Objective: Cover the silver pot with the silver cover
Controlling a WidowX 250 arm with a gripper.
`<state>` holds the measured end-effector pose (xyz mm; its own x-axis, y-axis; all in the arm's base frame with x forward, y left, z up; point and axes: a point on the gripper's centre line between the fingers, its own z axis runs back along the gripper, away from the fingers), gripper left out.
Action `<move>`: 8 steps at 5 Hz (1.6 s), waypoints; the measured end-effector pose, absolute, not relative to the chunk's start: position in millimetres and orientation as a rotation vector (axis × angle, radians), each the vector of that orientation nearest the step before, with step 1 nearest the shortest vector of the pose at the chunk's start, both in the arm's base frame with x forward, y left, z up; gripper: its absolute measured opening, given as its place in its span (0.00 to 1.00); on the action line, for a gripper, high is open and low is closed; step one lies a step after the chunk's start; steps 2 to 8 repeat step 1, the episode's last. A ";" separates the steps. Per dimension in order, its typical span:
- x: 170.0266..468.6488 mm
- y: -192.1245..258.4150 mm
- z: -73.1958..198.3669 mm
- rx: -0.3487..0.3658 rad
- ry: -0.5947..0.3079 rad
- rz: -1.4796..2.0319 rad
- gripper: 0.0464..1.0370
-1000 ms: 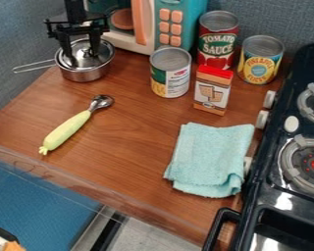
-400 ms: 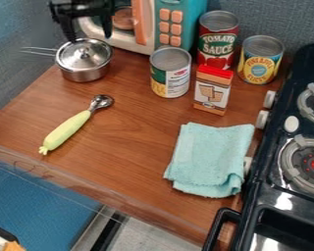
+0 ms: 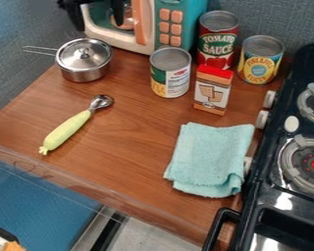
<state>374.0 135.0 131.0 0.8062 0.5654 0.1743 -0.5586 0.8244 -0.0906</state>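
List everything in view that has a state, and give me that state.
Pot: upright, covered
Lid: on the pot, knob up
Gripper: open, empty
Spoon: lying down
Towel: folded, lying flat
Tomato can: upright
Pineapple can: upright
Green-and-white can: upright
Box: upright
Microwave: door looks shut
Stove: on or off, cannot tell

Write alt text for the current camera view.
A silver cover sits on the silver pot, an open pincer near the top edge. The wooden counter holds a green-handled scoop, three cans, a box and a teal cloth, beside a stove.
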 end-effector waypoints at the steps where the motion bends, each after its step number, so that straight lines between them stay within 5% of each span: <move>1: 360.5 122.7 133.7 -0.039 -0.182 0.583 0.96; 8: 360.5 122.7 133.7 -0.039 -0.182 0.583 0.96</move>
